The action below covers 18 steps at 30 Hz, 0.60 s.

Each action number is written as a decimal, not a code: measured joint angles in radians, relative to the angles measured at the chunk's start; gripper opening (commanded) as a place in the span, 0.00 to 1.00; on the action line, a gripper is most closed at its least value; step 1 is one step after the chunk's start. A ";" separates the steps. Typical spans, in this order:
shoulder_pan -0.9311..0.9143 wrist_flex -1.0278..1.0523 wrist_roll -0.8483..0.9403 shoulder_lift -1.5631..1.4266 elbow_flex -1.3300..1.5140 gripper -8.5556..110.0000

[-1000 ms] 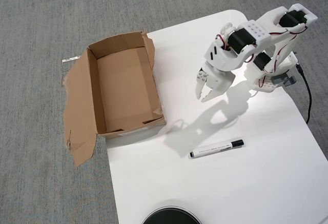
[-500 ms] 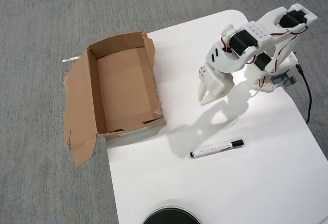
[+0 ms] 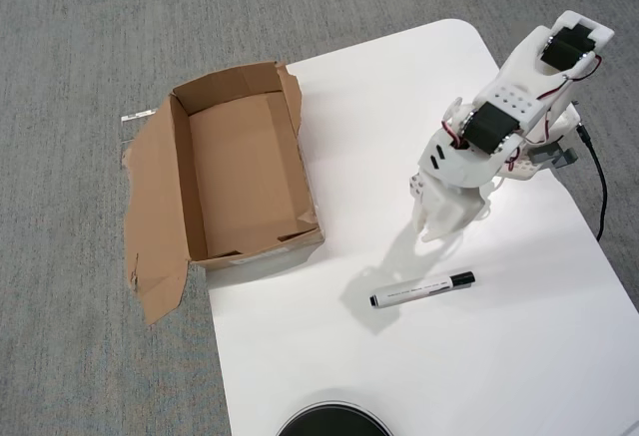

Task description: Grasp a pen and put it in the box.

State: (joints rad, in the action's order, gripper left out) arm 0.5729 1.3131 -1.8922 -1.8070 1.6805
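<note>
Gripper (image 3: 432,228) fingers pointing down, gap not visible so can't tell if they're parted, hovering near the pen (image 3: 422,289) lying flat on the table (image 3: 499,376), box (image 3: 245,172) well apart; risk: skewed descent rolls pen away.

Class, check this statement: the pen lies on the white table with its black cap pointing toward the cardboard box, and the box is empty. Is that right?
Not quite. In the overhead view the pen does lie on the white table, and the box is empty, but the black cap points toward the right edge of the picture, away from the box, which sits at the left.
</note>
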 measured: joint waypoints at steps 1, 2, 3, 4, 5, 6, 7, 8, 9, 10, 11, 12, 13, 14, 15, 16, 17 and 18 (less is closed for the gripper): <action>0.017 0.000 -0.034 0.017 0.000 0.15; 0.031 0.000 -0.060 0.035 0.000 0.17; 0.051 0.000 -0.075 0.040 0.000 0.18; 0.052 0.000 -0.083 0.040 0.000 0.20; 0.057 -0.002 -0.091 0.041 0.000 0.21; 0.061 -0.003 -0.114 0.060 -0.005 0.22; 0.081 -0.003 -0.150 0.083 -0.006 0.22; 0.101 -0.003 -0.178 0.098 -0.006 0.23; 0.118 -0.003 -0.190 0.104 -0.006 0.23; 0.130 -0.003 -0.213 0.112 -0.006 0.23; 0.137 -0.005 -0.235 0.117 -0.006 0.23; 0.137 -0.012 -0.258 0.127 -0.006 0.23; 0.150 -0.023 -0.287 0.140 -0.006 0.23; 0.161 -0.040 -0.310 0.143 -0.006 0.23; 0.183 -0.058 -0.328 0.144 -0.006 0.23; 0.187 -0.067 -0.337 0.144 -0.006 0.23; 0.187 -0.072 -0.344 0.146 -0.006 0.23; 0.184 -0.078 -0.350 0.147 -0.006 0.23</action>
State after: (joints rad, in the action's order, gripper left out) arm 0.7570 1.2349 -2.2419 -1.6598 1.6743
